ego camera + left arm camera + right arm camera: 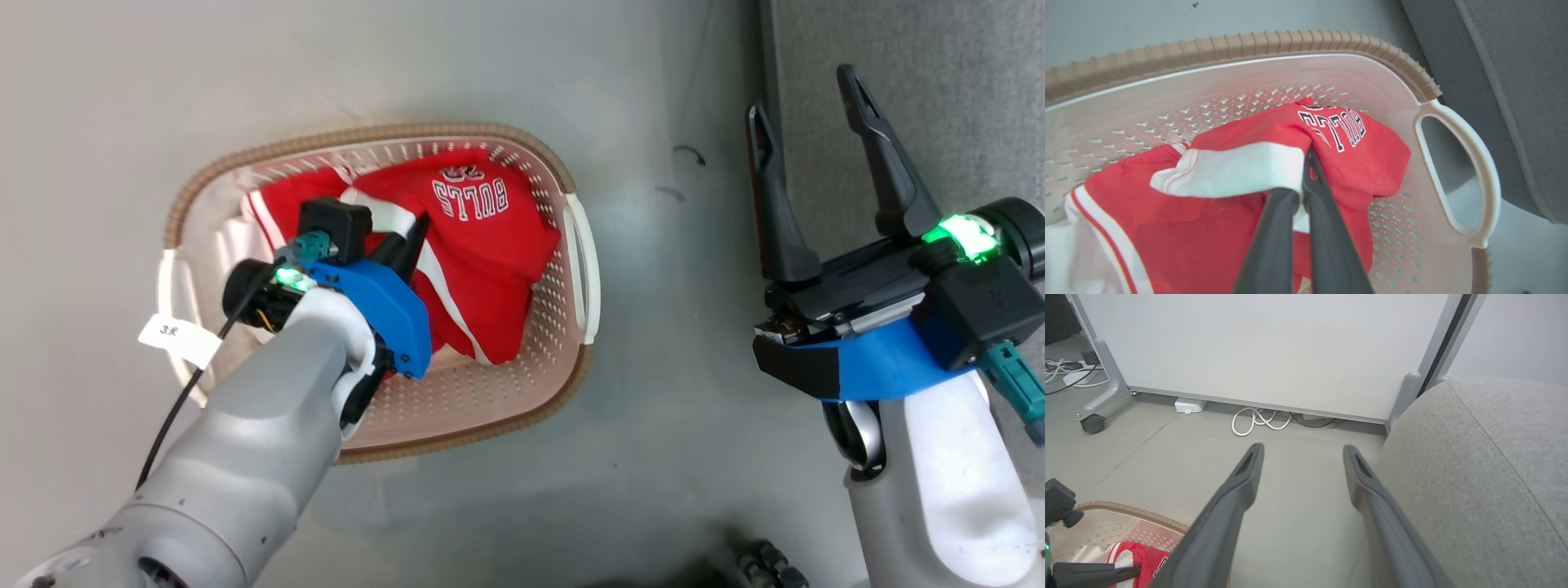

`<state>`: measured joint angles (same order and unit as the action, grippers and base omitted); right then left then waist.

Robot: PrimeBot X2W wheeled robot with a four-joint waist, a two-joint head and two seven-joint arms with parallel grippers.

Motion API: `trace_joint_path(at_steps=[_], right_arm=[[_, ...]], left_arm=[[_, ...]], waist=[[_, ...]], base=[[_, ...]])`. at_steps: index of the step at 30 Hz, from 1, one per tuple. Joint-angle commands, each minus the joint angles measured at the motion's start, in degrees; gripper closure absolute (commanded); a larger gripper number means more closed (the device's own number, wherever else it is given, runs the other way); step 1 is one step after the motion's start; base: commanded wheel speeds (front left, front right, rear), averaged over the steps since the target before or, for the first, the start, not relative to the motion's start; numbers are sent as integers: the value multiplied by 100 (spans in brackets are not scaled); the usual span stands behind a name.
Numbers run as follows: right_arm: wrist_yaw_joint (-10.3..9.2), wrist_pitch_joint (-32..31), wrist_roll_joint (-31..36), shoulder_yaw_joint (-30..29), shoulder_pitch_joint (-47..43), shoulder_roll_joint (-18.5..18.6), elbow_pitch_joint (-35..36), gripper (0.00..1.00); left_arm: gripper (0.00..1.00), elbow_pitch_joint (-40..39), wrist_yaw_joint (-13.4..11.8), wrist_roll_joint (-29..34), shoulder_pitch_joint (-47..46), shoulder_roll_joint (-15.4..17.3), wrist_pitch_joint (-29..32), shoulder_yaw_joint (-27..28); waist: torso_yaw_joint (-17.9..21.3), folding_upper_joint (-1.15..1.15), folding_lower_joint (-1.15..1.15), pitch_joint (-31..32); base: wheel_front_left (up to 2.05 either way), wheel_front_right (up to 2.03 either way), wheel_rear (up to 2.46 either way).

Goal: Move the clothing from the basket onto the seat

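Our left forearm (261, 425) reaches down into the basket (367, 135), and the left pincer (418, 222) has its two dark fingers pressed together on a fold of the clothing (482, 245), at the place where a white band meets the red cloth. The clothing lies inside the basket, heaped toward the side nearest the seat (939, 98), with the "BULLS" print on top near the far rim. The basket stands on the grey floor (694, 392), near the seat but apart from it. Our right pincer (800, 94) hangs with its fingers wide apart and holds nothing, at the edge of the seat.
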<state>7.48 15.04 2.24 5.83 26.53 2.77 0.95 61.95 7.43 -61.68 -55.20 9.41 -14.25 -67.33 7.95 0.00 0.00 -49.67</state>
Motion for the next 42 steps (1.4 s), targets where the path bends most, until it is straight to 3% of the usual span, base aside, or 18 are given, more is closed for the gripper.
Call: trace_joint_path(at_steps=[1,9,28,34,42], right_arm=[[3,21,21,-20,23,20,-42,0],[3,21,50,-67,-149,20,-258,0],[3,22,-86,-116,-741,21,-631,0],[3,22,-149,-117,-936,20,-698,0],[3,22,-231,-126,-1150,20,-772,0]], left_arm=[[100,-37,5,-33,47,3,-47,-16],[100,-421,5,74,328,34,-98,215],[100,-1824,5,1952,1584,189,-102,2263],[100,-2292,5,2615,1785,197,-102,2710],[100,-2803,5,3049,1866,147,-102,2966]], waist=[[-107,0,0,217],[-321,0,0,885],[-461,0,0,2621],[-469,0,0,3063],[-507,0,0,3569]], base=[[0,0,0],[0,0,0],[0,0,0],[0,0,0],[0,0,0]])
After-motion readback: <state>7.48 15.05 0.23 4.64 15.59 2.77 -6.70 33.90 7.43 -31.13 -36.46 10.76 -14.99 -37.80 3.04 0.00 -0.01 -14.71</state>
